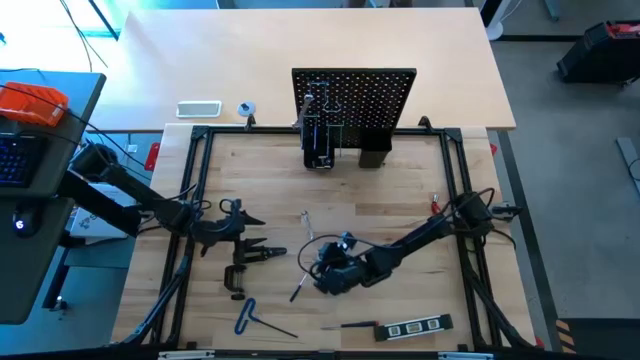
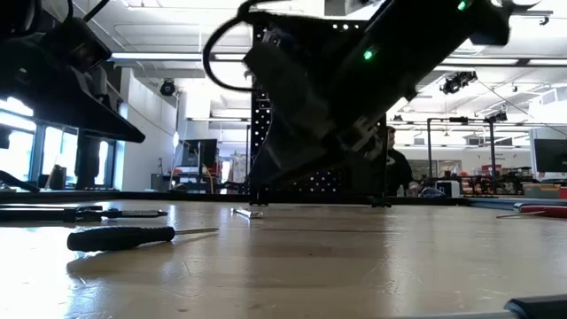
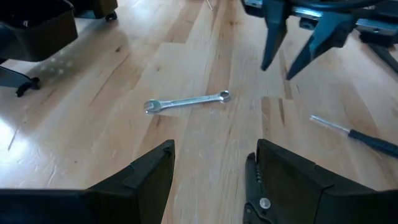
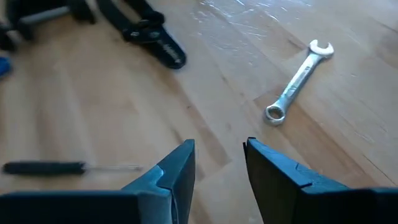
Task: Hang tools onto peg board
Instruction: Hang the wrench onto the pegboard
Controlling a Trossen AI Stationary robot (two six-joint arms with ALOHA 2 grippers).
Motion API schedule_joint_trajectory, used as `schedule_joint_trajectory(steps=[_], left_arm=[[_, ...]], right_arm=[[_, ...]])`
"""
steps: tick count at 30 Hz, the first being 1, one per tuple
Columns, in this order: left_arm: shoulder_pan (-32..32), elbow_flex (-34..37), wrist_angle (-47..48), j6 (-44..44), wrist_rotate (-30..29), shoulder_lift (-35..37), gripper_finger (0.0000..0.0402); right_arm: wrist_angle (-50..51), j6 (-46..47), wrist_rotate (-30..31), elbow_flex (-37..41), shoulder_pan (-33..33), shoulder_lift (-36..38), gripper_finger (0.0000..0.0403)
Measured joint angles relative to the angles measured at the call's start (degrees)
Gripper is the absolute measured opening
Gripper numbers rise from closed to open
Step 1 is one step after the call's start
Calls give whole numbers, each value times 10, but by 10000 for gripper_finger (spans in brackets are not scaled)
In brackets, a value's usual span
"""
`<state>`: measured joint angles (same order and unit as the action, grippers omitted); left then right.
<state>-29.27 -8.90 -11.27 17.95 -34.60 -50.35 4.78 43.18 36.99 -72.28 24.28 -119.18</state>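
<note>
Though unheld, wrench (image 4: pixel 296 81) beyond right pincer (image 4: pixel 219 163)

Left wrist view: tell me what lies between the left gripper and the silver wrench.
Only bare wood. In the left wrist view, nothing lies between the open left gripper and the silver wrench.

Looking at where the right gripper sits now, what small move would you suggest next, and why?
Probably ease the right gripper toward the silver wrench and lower over its shaft. Its fingers stand apart with nothing between them, and the wrench lies flat on the table just ahead of them, clear of the pliers and the screwdriver. The left gripper waits open nearby.
</note>
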Motion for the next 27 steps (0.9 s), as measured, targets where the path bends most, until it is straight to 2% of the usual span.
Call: schedule_joint_trajectory(steps=[8, 12, 27], left_arm=[[-13, 19, -36, -8, -40, 0, 218], [-13, 30, -70, -20, -41, 0, 218], [-13, 34, -66, -27, -41, 0, 218]], right_arm=[[-10, -1, 20, 0, -33, -2, 139], [-7, -1, 20, 0, -49, -2, 139], [-11, -15, 20, 0, -78, -4, 139]])
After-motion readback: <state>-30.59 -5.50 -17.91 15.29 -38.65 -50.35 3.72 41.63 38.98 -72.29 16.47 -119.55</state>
